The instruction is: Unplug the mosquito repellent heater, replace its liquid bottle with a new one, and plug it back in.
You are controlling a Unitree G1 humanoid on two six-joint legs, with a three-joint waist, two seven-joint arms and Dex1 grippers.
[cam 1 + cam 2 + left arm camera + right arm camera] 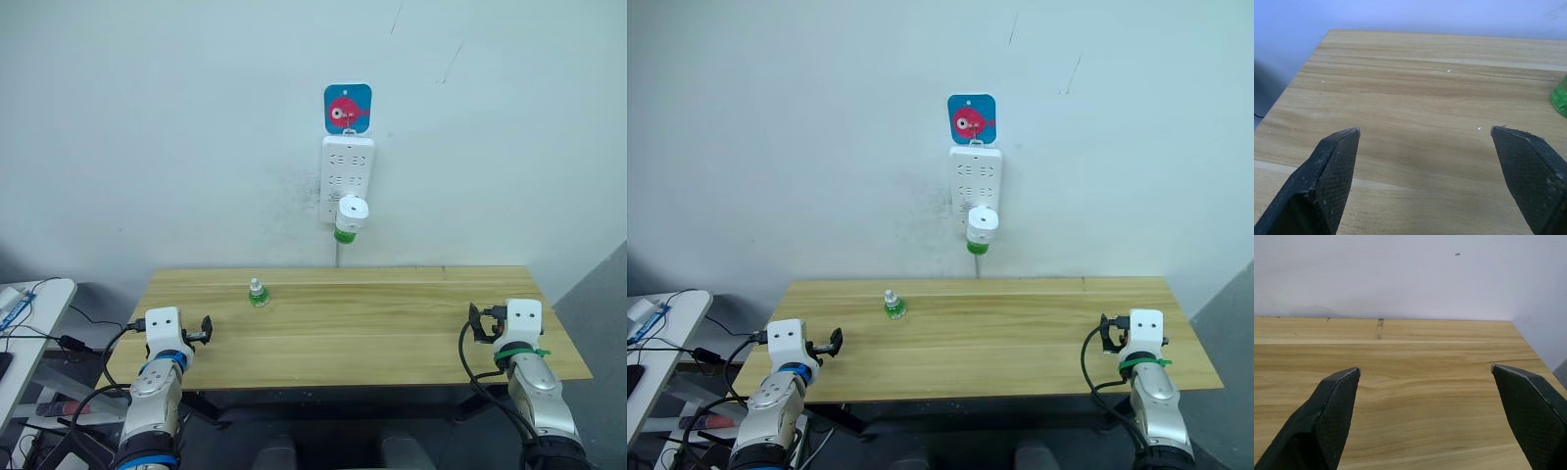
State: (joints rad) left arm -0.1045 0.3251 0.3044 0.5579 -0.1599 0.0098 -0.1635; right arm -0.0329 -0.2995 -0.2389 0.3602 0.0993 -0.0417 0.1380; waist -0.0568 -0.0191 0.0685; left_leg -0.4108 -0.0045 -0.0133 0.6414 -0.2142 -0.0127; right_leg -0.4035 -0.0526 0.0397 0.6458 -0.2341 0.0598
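The white mosquito repellent heater (352, 210) is plugged into the white wall power strip (347, 176), with a green liquid bottle (344, 235) hanging under it. A second small green bottle (258, 293) stands upright on the wooden table (372, 323), left of centre; its green edge (1560, 95) shows in the left wrist view. My left gripper (204, 329) hovers open over the table's left front corner, well short of that bottle. My right gripper (475, 323) stands open over the right front part, with nothing between its fingers (1332, 416).
A blue card with a red fish (348, 108) hangs above the power strip. A white side table (29, 323) with cables stands to the left of the wooden table. The wall rises right behind the table's far edge.
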